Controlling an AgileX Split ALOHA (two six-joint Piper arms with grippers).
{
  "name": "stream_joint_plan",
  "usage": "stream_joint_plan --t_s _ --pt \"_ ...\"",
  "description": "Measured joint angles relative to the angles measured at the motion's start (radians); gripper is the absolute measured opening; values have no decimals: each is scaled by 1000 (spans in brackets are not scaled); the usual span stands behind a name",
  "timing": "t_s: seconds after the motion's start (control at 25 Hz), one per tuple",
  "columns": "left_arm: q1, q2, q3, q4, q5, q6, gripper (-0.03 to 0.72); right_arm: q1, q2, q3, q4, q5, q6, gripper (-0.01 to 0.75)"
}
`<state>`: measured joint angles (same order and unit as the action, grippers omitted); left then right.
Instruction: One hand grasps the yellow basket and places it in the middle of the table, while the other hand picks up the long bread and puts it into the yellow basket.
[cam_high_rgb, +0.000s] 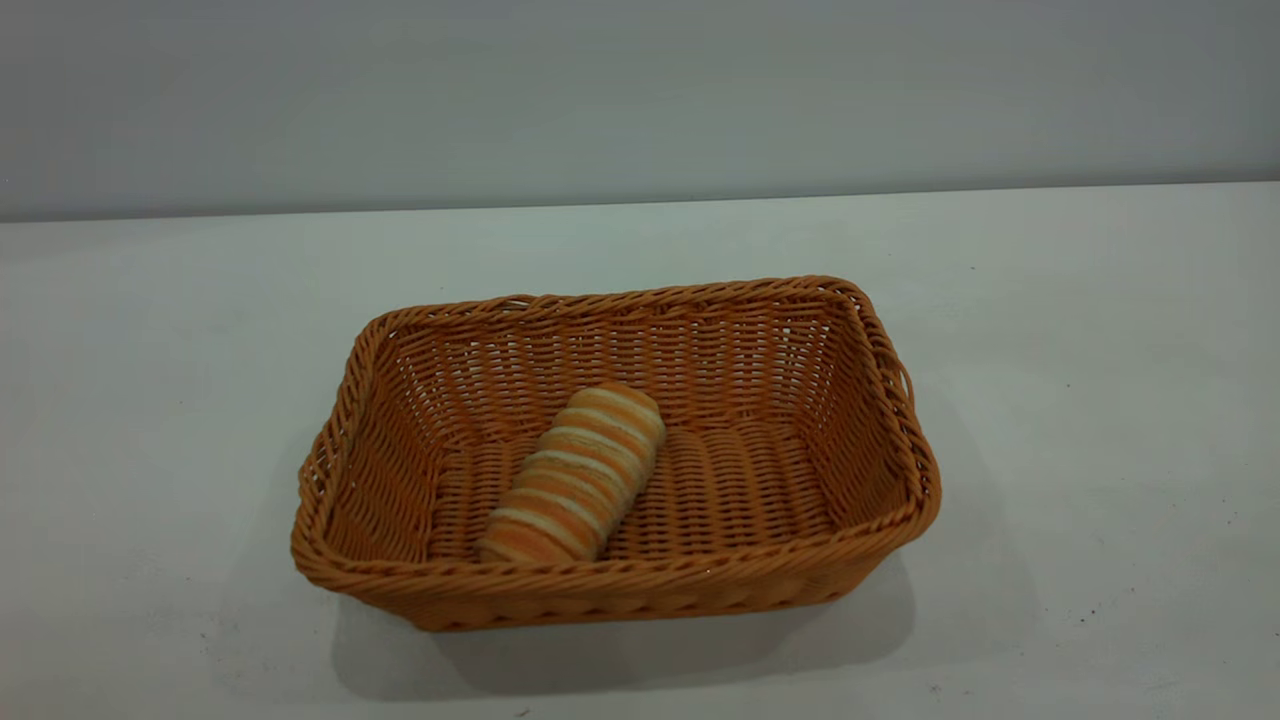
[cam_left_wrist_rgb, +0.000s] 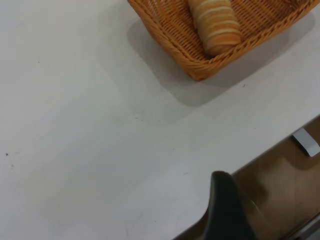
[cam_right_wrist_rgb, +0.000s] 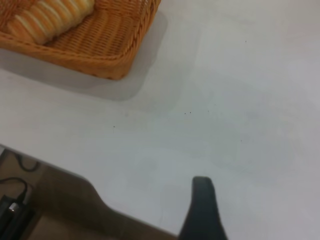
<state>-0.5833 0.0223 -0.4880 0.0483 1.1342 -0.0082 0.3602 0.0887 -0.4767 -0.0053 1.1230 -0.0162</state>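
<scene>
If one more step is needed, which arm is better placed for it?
Neither clearly. The bread already lies in the basket mid-table. Both grippers are back near the table's front edge, one finger showing of each: left, right. Both stand apart from the basket.

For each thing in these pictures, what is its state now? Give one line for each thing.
yellow basket: upright on the table, near the middle.
long bread: lying slantwise inside the basket, on its floor.
left gripper: away from the basket, near the table edge, holding nothing.
right gripper: away from the basket, holding nothing.
</scene>
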Motion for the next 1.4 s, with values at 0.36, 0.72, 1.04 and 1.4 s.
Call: stream_joint_plan --t_s 0.36,0.72,1.04,1.4 --pt "269 0 0 0 0 0 529 -116 0 0 0 0 1 586" --pt "462 -35 0 0 1 0 529 -369 0 0 -1 0 1 586" --pt "490 -42 0 0 1 0 529 -337 0 0 0 0 1 586" --pt "493 -42 0 -2 1 0 529 -328 0 0 0 0 1 586"
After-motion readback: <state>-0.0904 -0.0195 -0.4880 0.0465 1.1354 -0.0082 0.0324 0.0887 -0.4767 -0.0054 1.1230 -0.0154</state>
